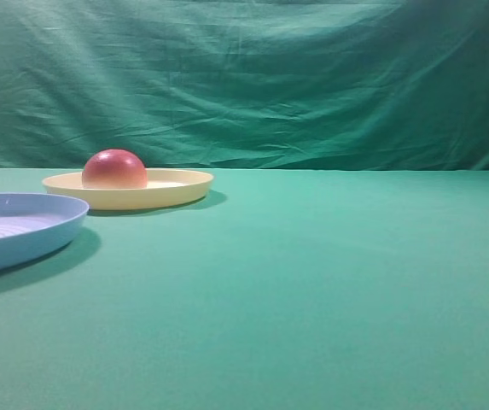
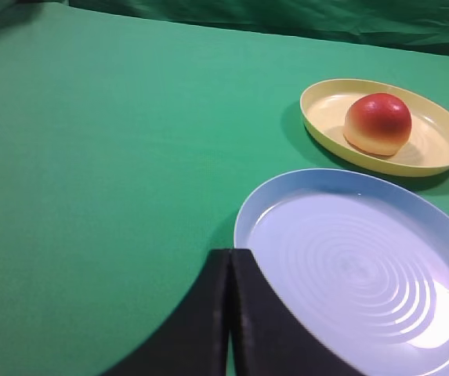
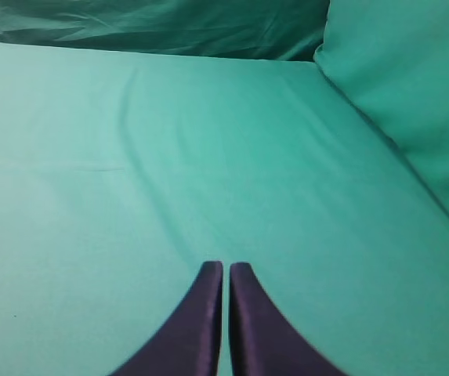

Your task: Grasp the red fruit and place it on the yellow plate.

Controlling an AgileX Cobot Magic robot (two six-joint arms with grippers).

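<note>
The red fruit (image 1: 113, 169) (image 2: 378, 123) rests dome-up on the yellow plate (image 1: 184, 181) (image 2: 443, 133), toward the plate's left side in the exterior high view. In the left wrist view my left gripper (image 2: 231, 252) is shut with nothing between its dark fingers, well short of the fruit, its tips at the near edge of a blue plate. Over bare green cloth in the right wrist view, my right gripper (image 3: 226, 266) is shut and empty. Neither gripper shows in the exterior high view.
A light blue ridged plate (image 1: 52, 213) (image 2: 349, 266) lies in front of the yellow plate, at the left. Green cloth covers the table, and a green curtain (image 1: 253, 77) hangs behind it.
</note>
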